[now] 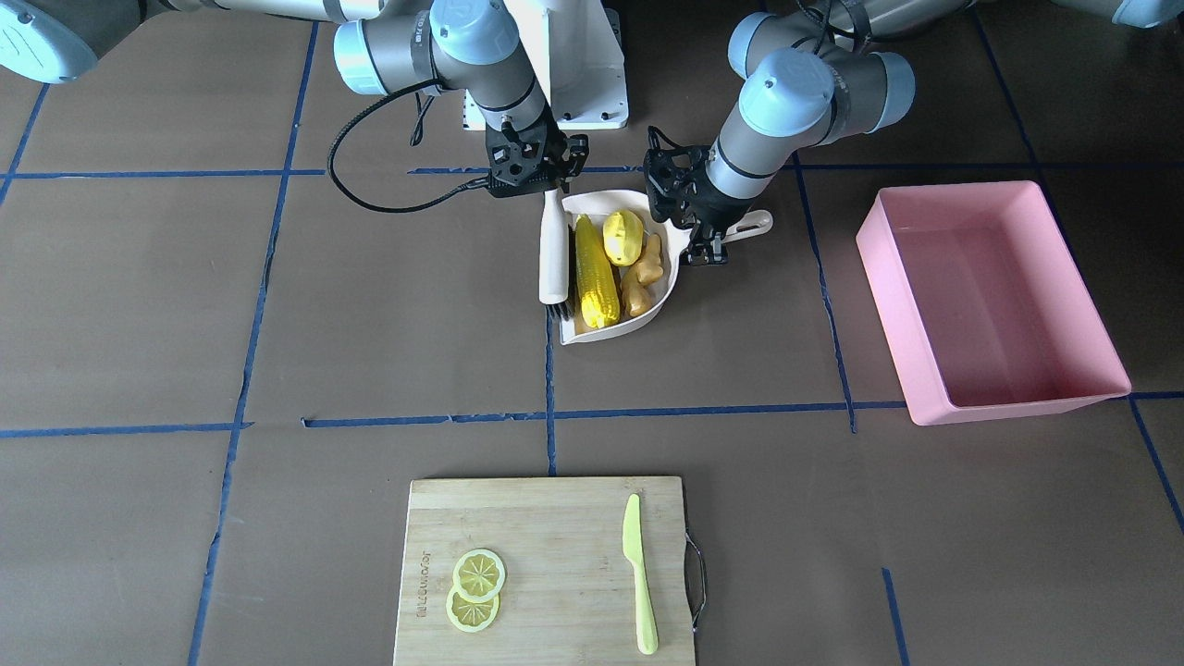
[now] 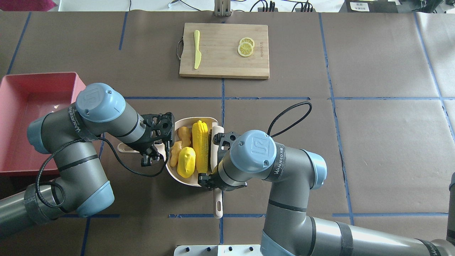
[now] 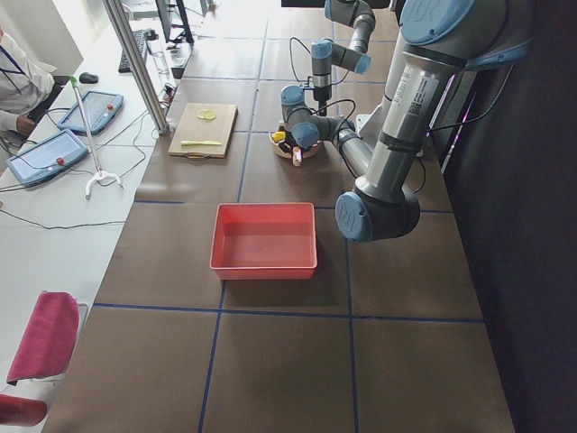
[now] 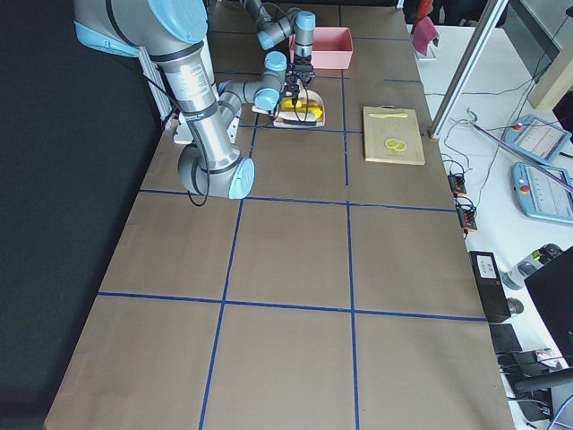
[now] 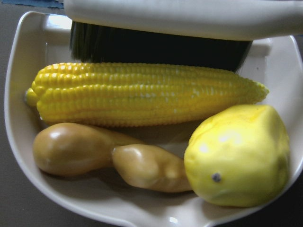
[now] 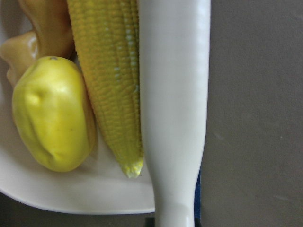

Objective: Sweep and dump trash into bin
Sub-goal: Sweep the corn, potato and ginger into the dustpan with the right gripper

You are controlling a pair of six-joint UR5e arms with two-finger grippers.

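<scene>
The corn cob (image 1: pixel 595 273), the yellow lemon-like lump (image 1: pixel 622 236) and the ginger root (image 1: pixel 643 273) lie together inside the cream dustpan (image 1: pixel 638 319), which rests on the table. My left gripper (image 1: pixel 708 245) is shut on the dustpan's handle (image 1: pixel 751 225). My right gripper (image 2: pixel 213 177) is shut on the handle of a cream brush (image 1: pixel 553 250). The brush lies along the corn, with its dark bristles at the pan's open mouth. The empty pink bin (image 1: pixel 990 296) stands on my left, apart from the dustpan. The left wrist view shows the corn (image 5: pixel 142 94), the lump (image 5: pixel 236 156) and the ginger (image 5: pixel 109 156) up close.
A wooden cutting board (image 1: pixel 546 546) lies at the table's far side. It holds two lemon slices (image 1: pixel 476 587) and a lime-green knife (image 1: pixel 638 573). Blue tape lines cross the brown table. My two arms crowd close around the dustpan.
</scene>
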